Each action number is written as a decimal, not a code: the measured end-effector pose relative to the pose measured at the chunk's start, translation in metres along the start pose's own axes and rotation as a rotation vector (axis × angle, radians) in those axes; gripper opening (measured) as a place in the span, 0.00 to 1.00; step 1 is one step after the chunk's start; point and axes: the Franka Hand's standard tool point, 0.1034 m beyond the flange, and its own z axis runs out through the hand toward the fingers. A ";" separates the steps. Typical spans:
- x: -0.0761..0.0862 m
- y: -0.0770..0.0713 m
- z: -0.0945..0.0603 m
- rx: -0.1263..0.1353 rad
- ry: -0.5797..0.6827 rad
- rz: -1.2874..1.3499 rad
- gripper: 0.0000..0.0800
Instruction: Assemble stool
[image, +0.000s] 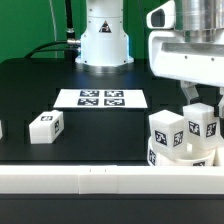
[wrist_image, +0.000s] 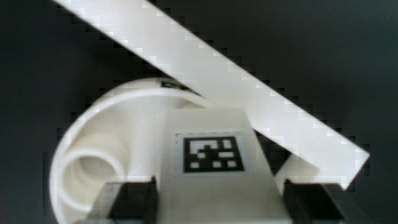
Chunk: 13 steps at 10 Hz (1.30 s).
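In the exterior view's lower right, the tool (image: 202, 100) straddles a tagged leg (wrist_image: 215, 150) in the round seat (wrist_image: 98, 140). It is clenched on that leg. Another leg (image: 45, 126) lies on the bench (image: 30, 80), centre-left.

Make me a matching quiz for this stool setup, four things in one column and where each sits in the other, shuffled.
1 marker board
2 loose leg
3 long rail
4 claw

A stretched across the foreground
B above the tagged parts at the exterior view's right
C flat before the robot base
D apart, toward the exterior view's left

Pairs: 1-C, 2-D, 3-A, 4-B
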 end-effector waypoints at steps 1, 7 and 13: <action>0.000 -0.001 0.000 0.005 -0.006 0.081 0.42; -0.004 -0.005 -0.001 0.029 -0.053 0.510 0.42; -0.001 -0.009 -0.011 0.050 -0.056 0.421 0.77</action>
